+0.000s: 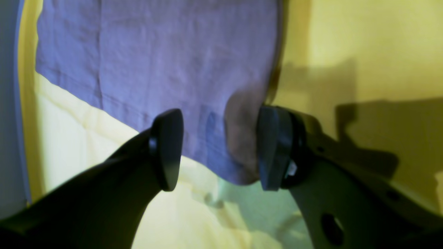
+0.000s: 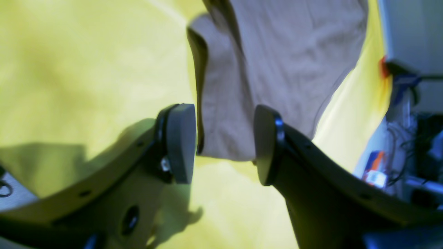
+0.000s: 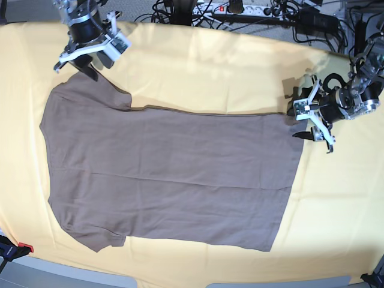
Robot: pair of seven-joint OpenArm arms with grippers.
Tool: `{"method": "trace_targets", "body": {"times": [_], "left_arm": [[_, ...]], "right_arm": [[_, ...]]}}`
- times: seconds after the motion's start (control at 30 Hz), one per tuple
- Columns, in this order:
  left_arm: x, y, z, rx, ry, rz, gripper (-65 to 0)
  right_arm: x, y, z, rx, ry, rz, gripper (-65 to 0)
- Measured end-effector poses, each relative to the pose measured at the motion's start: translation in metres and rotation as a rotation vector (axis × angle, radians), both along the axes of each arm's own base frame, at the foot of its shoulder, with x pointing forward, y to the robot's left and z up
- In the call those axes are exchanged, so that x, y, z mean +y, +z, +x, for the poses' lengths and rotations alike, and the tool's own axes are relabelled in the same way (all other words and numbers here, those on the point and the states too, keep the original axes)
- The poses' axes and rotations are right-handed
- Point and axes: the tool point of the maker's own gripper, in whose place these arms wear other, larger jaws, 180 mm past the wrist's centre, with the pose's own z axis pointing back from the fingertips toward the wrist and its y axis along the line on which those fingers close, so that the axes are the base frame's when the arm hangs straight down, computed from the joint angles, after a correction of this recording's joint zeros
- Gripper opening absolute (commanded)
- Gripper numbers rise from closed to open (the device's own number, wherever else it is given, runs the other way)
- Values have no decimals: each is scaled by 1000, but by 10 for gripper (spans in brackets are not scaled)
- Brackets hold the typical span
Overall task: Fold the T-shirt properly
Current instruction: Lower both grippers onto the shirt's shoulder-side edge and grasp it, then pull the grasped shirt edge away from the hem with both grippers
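The taupe T-shirt (image 3: 174, 174) lies flat on the yellow cloth, its neck end at the left and its hem at the right. My left gripper (image 3: 298, 124) hovers at the hem's far corner. In the left wrist view that gripper (image 1: 219, 148) is open, with the shirt's corner (image 1: 238, 138) loose between the jaws. My right gripper (image 3: 97, 65) sits at the far sleeve. In the right wrist view it (image 2: 223, 145) is open too, with the sleeve's folded edge (image 2: 225, 114) lying between the pads, unpinched.
The pale yellow cloth (image 3: 240, 66) covers the whole table. Cables and power strips (image 3: 240, 11) run along the far edge. A red clamp (image 3: 24, 247) grips the near left corner. Equipment (image 2: 408, 138) stands beyond the table's edge in the right wrist view.
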Motion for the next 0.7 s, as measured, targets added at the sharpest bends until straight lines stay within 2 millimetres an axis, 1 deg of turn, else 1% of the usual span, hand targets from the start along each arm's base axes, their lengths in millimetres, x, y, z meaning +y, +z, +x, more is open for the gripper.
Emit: {"method": "trace_targets", "body": {"times": [0.07,0.13,0.17,0.2,0.27,0.3,0.33,0.37,0.43,0.6,0.63,0.67,0.7], "left_arm": [[-3,1,4,-19,-8,3,-299],[-5,0,5,-25,-25,17,-300],[-5,1,6,-26,-27,17,-314],[-5,0,5,-25,-28,18,-328],[-5,0,5,-24,-28,19,-352],[-5,0,5,-24,-29,21,-354],[-5,0,5,-23,-30,25,-354],[-5,0,5,-23,-30,24,-354],[-5,0,5,-21,-29,21,-354],[-5,-1,5,-21,-28,22,-354],[-5,-1,5,-22,-28,21,-366],[-4,-1,5,-21,-27,21,-406],[-4,-1,5,-20,-25,25,-481]], "right_arm": [[-3,-4,-1,39,-2,27,-348],[-3,-4,2,43,4,58,-347],[-4,-7,2,53,7,72,-347],[-6,-16,-1,78,14,67,-347],[-12,-39,-9,147,23,58,-345],[-15,-50,-12,176,36,43,-343],[-19,-56,-11,182,30,33,-329],[-24,-63,-8,192,22,24,-312],[-31,-69,4,173,10,12,-282],[-39,-74,24,130,4,6,-286],[-41,-76,28,123,4,5,-298],[-43,-77,32,117,4,4,-329],[-44,-79,36,117,4,6,-386]]}}
